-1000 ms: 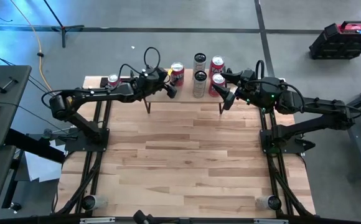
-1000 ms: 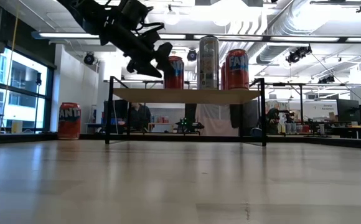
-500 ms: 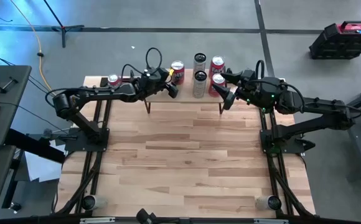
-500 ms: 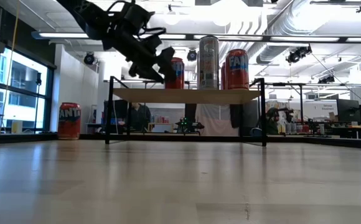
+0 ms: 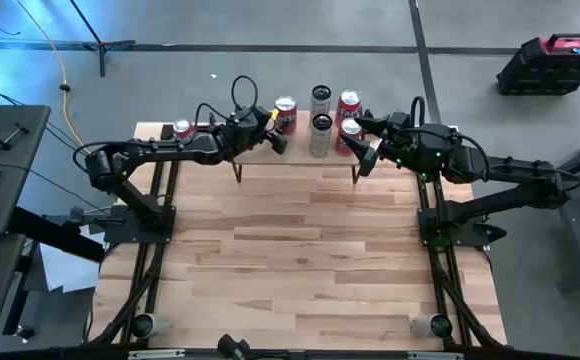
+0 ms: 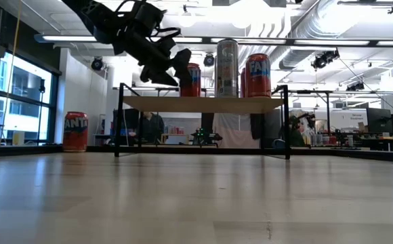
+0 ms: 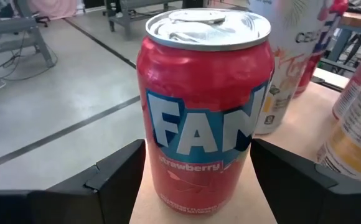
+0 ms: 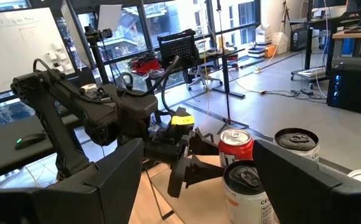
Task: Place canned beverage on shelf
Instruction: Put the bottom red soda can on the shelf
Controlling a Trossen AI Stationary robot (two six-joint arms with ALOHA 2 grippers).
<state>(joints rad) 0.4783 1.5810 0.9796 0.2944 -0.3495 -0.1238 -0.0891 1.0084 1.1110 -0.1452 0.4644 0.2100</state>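
The shelf stands at the table's far middle. A red Fanta can stands upright on its left end. My left gripper is open and reaches in from the table's left. Its two fingers stand close on either side of the can's lower half, and no touch shows. My right gripper hovers open by the shelf's right end with nothing between its fingers.
Two silver cans and two more red cans stand on the shelf's middle and right part. Another red can stands on the table at the far left. The wooden tabletop spreads out toward the near edge.
My left gripper has tipped up toward level. Its fingertips have stayed close to the red can on the shelf's left end. The can has kept still on the shelf.
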